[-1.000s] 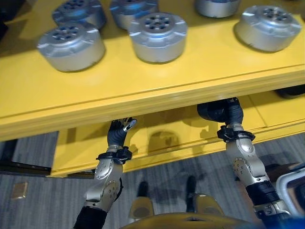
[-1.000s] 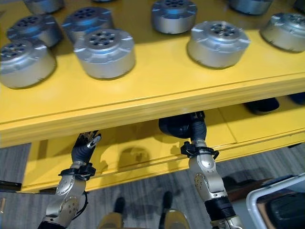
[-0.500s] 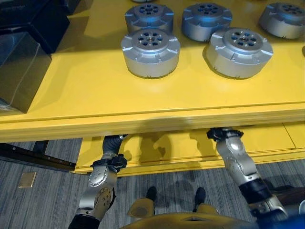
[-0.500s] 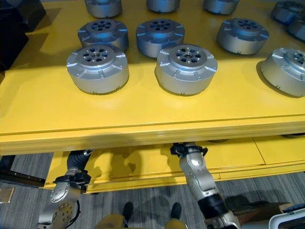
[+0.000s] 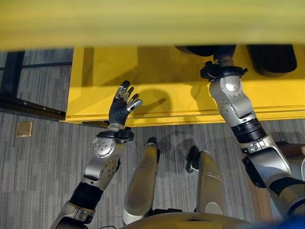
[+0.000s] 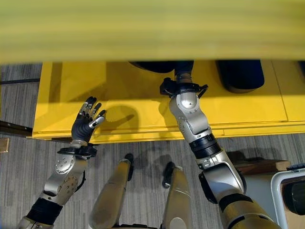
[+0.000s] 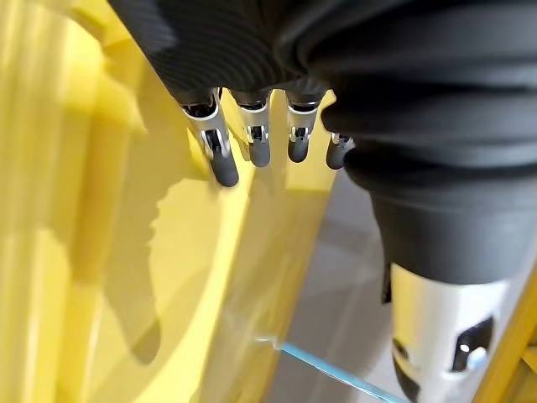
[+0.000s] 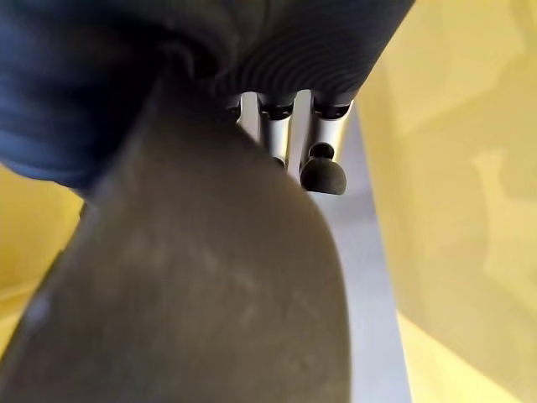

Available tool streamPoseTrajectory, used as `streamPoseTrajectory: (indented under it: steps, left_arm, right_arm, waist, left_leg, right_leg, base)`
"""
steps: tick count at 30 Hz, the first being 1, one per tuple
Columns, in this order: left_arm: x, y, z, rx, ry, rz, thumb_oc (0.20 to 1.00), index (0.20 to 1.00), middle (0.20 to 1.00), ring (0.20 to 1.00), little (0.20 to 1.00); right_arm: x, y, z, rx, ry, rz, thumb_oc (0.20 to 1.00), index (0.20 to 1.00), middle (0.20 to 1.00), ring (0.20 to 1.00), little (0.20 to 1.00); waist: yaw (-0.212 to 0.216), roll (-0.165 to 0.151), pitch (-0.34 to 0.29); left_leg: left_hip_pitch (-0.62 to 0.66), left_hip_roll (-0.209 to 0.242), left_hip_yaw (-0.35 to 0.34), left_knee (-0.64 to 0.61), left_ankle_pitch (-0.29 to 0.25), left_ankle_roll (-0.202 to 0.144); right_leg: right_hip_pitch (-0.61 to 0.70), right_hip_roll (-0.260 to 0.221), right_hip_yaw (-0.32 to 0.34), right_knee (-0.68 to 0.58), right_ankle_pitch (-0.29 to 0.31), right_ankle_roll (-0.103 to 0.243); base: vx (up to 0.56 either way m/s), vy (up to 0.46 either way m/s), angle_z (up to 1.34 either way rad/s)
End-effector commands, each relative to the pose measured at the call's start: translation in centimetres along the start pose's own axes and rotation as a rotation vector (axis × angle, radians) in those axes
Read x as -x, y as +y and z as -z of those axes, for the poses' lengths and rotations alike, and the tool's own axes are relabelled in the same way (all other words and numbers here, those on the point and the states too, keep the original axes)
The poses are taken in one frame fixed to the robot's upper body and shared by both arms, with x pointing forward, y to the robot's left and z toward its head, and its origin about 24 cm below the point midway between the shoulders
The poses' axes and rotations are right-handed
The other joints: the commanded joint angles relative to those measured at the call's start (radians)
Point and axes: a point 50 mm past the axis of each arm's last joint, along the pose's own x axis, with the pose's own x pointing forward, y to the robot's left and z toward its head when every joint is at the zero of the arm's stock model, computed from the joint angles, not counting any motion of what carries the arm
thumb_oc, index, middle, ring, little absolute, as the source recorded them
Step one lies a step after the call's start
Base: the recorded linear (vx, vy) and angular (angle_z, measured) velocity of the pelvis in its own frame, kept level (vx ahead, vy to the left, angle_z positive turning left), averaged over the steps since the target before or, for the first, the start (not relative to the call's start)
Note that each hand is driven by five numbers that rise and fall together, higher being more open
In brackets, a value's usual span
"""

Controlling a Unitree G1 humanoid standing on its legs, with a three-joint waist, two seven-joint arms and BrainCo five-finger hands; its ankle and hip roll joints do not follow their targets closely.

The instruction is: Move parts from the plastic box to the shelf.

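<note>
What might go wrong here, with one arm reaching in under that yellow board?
1. The right hand is tucked beneath the upper shelf, hidden from the head views, so lifting that arm may knock the wrist against the board's edge.
2. A dark part sits on the lower shelf close beside the right arm; a sideways swing might bump it.
3. The left hand, open and holding nothing, hovers by the lower shelf's front edge and might catch on it.
</note>
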Motion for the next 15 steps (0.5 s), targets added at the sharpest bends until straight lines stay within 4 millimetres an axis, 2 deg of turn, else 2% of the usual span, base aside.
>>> streamPoseTrajectory:
  steps: [1,6,7,9,15]
  left_arm:
    - [1.4,-0.7,0.3,0.031,0.011,-0.004,1.000,1.000,1.000,1.000,1.000]
    - [1.2,-0.9,0.3,0.031,0.011,-0.002,1.000,1.000,1.000,1.000,1.000]
    - [1.2,-0.8,0.4,0.029,0.014,-0.004,1.000,1.000,1.000,1.000,1.000]
    - [1.1,-0.8,0.2,0.037,0.003,-0.015,1.000,1.000,1.000,1.000,1.000]
    - [1.0,-0.6,0.0,0.035,-0.009,-0.023,1.000,1.000,1.000,1.000,1.000]
  right_arm:
    - [-1.1,1.0,-4.9,-0.039,-0.254,-0.018,0.200,0.200,0.200,0.200,0.200]
    - [-1.8,1.1,-6.1,-0.024,-0.294,-0.012,0.200,0.200,0.200,0.200,0.200]
    - [-2.0,1.1,-6.3,-0.017,-0.302,-0.013,0.200,0.200,0.200,0.200,0.200]
    - [-2.9,1.2,-7.1,0.020,-0.320,-0.010,0.200,0.200,0.200,0.200,0.200]
    - [-4.7,1.7,-7.6,0.082,-0.296,-0.034,0.200,0.200,0.200,0.200,0.200]
  waist:
    - [-0.011,-0.004,-0.099]
    - [-0.010,-0.005,-0.096]
    - [-0.009,-0.005,-0.099]
    - [-0.003,-0.009,-0.100]
    - [0.008,-0.018,-0.099]
  left_leg:
    - [-0.037,-0.008,-0.006,-0.006,-0.016,0.022]
    - [-0.104,-0.017,-0.007,0.044,-0.029,0.024]
    - [-0.104,-0.016,-0.007,0.057,-0.059,0.025]
    - [-0.136,-0.021,-0.009,0.071,-0.059,0.024]
    - [-0.155,-0.021,-0.010,0.076,-0.056,0.022]
  right_leg:
    - [-0.001,-0.012,0.035,-0.037,-0.007,-0.019]
    - [-0.068,-0.011,0.040,0.020,-0.029,-0.026]
    - [-0.072,-0.008,0.045,0.039,-0.057,-0.023]
    - [-0.105,-0.012,0.042,0.058,-0.065,-0.025]
    - [-0.128,-0.011,0.045,0.070,-0.063,-0.027]
  base:
    - [-0.06,-0.022,0.01]
    - [-0.03,-0.018,0.01]
    - [0.05,-0.026,0.04]
    - [0.01,-0.023,0.04]
    - [0.00,-0.005,0.03]
